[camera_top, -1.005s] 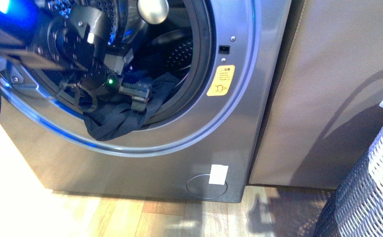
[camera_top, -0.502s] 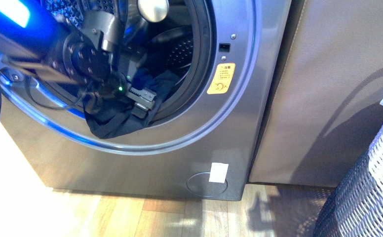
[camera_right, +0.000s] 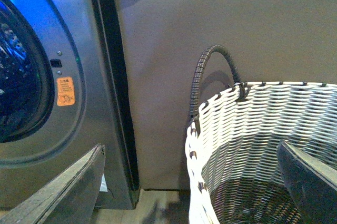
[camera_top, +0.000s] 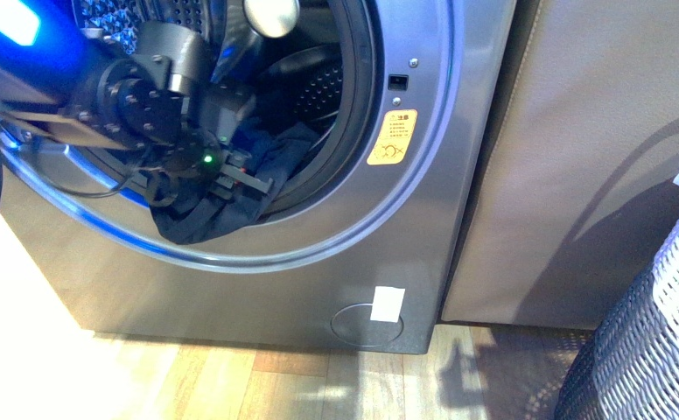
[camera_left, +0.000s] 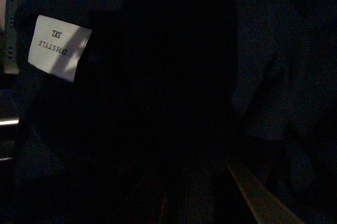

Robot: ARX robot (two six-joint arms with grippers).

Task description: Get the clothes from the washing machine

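Plainly soft goods to deal with: find the clothes [camera_top: 205, 214] bunched in the lower mouth of the washing machine [camera_top: 423, 219], partly inside the drum and partly spilling over the rim of the round opening. Should handle as light, limp and floppy, neither fragile nor slippery; likely to sag, trail and catch on the rim when pulled. Best to pinch a thick fold near the middle of the bunch rather than a loose edge, then draw outward and upward to clear the rim. Cannot tell whether the left end effector [camera_top: 247, 182] is pressed together or spread: seen only from the front, sunk among the dark fabric just inside the opening, and the left wrist view, though dark, shows cloth with a white label. Can see the right end effector [camera_right: 189, 147] spread wide and holding nothing, facing the woven basket [camera_right: 263, 108] off to the right of the machine. Compared with half a second ago: left wrist turned a little, end effector slightly lower and back toward the left, further into the cloth; bunch of clothes hanging in much the same place, not yet lifted out.
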